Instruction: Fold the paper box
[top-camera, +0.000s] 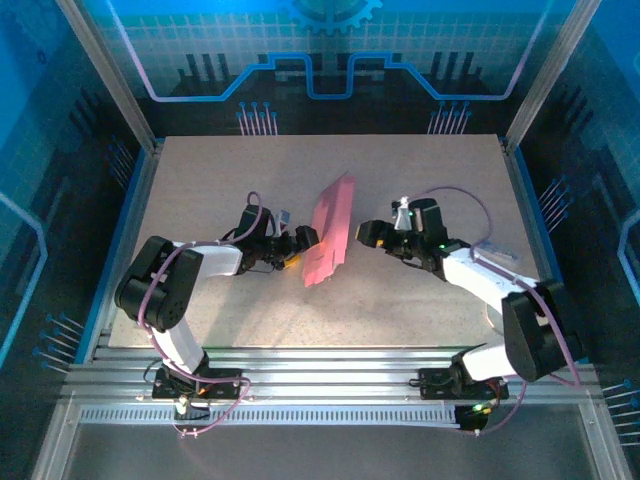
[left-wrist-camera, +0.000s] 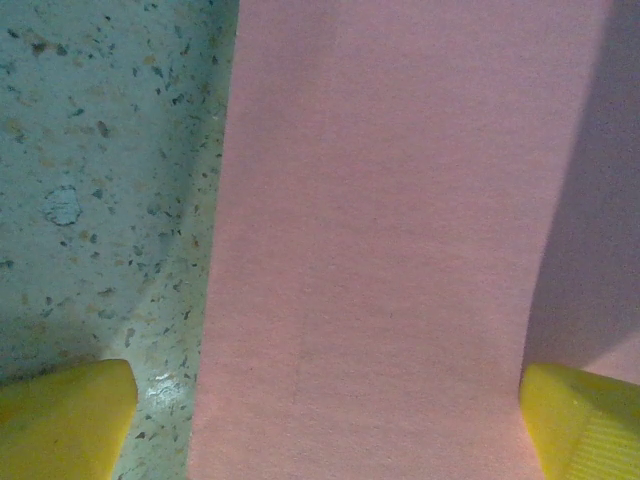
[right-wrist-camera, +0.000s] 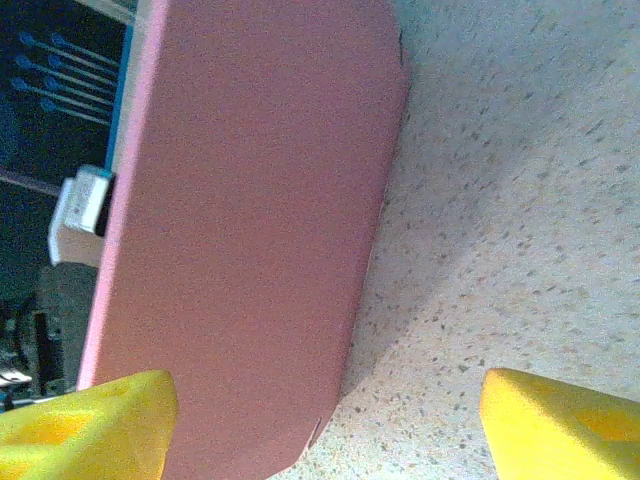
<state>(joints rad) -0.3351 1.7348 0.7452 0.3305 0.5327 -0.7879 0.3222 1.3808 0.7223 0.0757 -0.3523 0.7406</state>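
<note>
The thin pink cardboard paper box (top-camera: 332, 232) lies near the middle of the speckled beige tabletop (top-camera: 200, 180). It shows as a long creased strip running from far to near, with one panel tilted up off the surface. It sits directly between the two arms, the left gripper (top-camera: 305, 240) just beside its one long side and the right gripper (top-camera: 365, 235) near the other.

In the left wrist view the left gripper (left-wrist-camera: 325, 430) has its yellow fingers spread wide. A flat pink panel of the box (left-wrist-camera: 380, 240) fills most of the space between them. One finger (left-wrist-camera: 60, 425) stands clear of the panel's edge with bare tabletop between, while the other (left-wrist-camera: 585, 425) sits at the panel's far edge, below a shadowed pink face. Whether it touches cannot be told.

In the right wrist view the right gripper (right-wrist-camera: 325, 430) is also parted, not pinching anything. The box (right-wrist-camera: 250, 230) rises ahead of it as a broad pink face with a rounded corner. Its lower edge comes down beside one finger (right-wrist-camera: 85, 425), and the other finger (right-wrist-camera: 565, 425) is well apart from it over bare tabletop.
</note>
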